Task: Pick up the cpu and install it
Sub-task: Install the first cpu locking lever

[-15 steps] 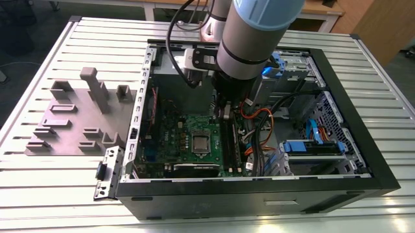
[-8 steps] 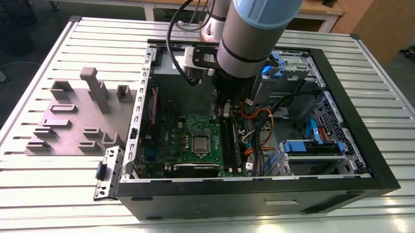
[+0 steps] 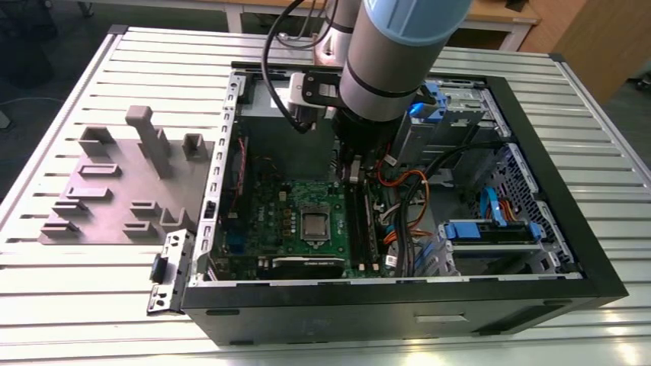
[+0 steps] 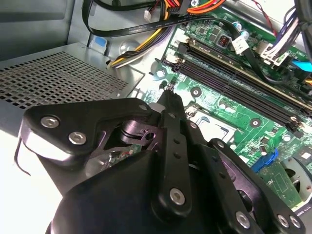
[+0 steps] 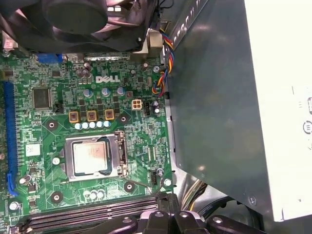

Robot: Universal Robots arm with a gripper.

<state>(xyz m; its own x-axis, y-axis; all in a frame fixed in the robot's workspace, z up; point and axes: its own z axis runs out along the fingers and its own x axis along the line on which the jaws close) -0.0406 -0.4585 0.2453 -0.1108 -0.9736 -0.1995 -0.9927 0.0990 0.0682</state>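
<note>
The cpu (image 5: pixel 91 157) lay flat inside the socket frame (image 5: pixel 95 138) on the motherboard (image 5: pixel 58 97), so seating looked done; whether the frame was latched could not be judged. The hand (image 4: pixel 170 90) hung just above the board beside the socket, clenched, holding nothing.

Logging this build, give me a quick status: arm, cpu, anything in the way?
Gripper inside the case, above the motherboard. Cpu seated in the socket frame, not held. Cables beside the arm; nothing over the cpu.
</note>
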